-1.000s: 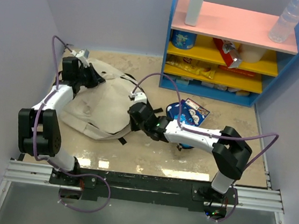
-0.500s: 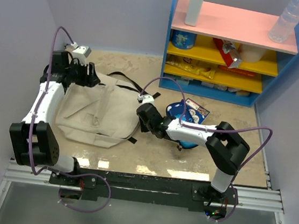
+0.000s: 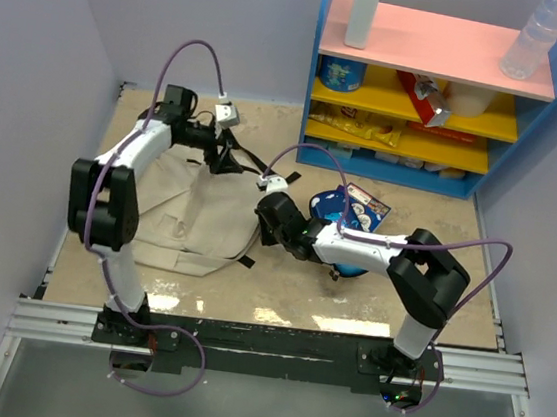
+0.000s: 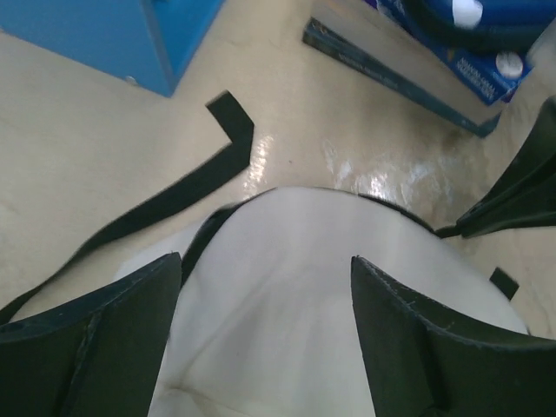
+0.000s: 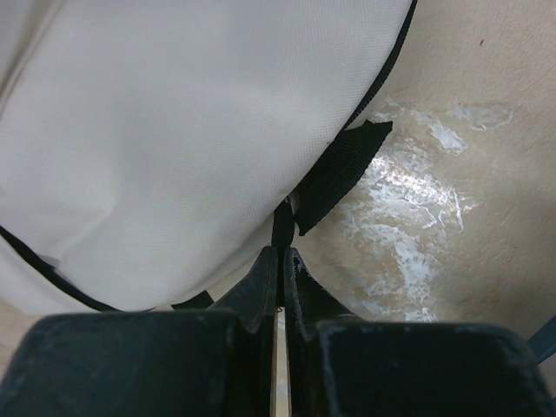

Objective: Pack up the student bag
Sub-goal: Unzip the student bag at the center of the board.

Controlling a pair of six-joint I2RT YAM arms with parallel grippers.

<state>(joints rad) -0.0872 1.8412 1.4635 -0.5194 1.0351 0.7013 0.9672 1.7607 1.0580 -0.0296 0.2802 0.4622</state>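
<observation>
**Student bag flat on worktop, one hand spread, one pinching**

The student bag (image 3: pixel 173 207) lies flat on the worktop (image 3: pixel 279 294), its black straps trailing from its far end. The left hand (image 4: pixel 265 269) hovers over the bag's far end with its fingers (image 4: pixel 113 339) spread wide and nothing between them. At the bag's right edge, the right hand (image 5: pixel 280 261) is pressed together, pinching a thin black strap (image 5: pixel 282 228). A blue shelf unit (image 3: pixel 319 72) stands beyond the bag, to its right.
</observation>
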